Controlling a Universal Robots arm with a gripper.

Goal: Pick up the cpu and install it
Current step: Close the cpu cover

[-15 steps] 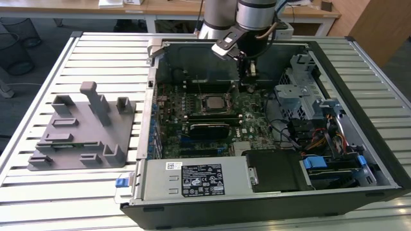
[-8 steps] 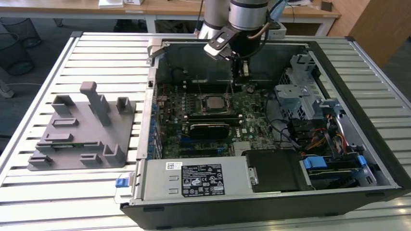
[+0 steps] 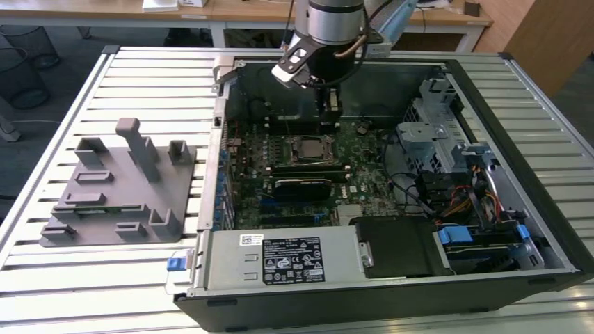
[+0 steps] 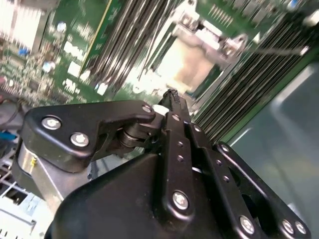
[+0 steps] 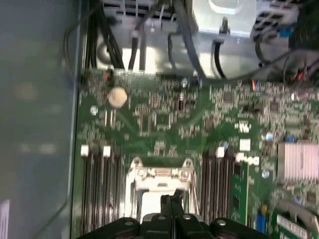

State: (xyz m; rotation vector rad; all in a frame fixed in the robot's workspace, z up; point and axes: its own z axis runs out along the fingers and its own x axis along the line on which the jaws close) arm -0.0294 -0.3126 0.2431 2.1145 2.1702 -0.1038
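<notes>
The cpu (image 3: pixel 304 147) lies flat in the motherboard socket, its silver-grey top showing inside the metal frame. In the second wrist view the cpu (image 4: pixel 188 63) is a pale square under the socket's clamp. The first wrist view has the socket frame (image 5: pixel 160 180) between the memory slots. My gripper (image 3: pixel 327 118) hangs above the board just behind the socket, towards the case's rear wall. Its black fingers (image 5: pixel 172 203) are pressed together with nothing between them, and the fingertips (image 4: pixel 172 95) hover over the socket's edge, apart from the cpu.
The open computer case (image 3: pixel 519 229) lies on a slatted metal table (image 3: pixel 139 76). A grey plastic fixture (image 3: pixel 121 188) stands at the exterior view's left. Memory sticks (image 3: pixel 302 168), a power supply (image 3: pixel 283 259), drive bays and cables (image 3: pixel 460 202) crowd the case.
</notes>
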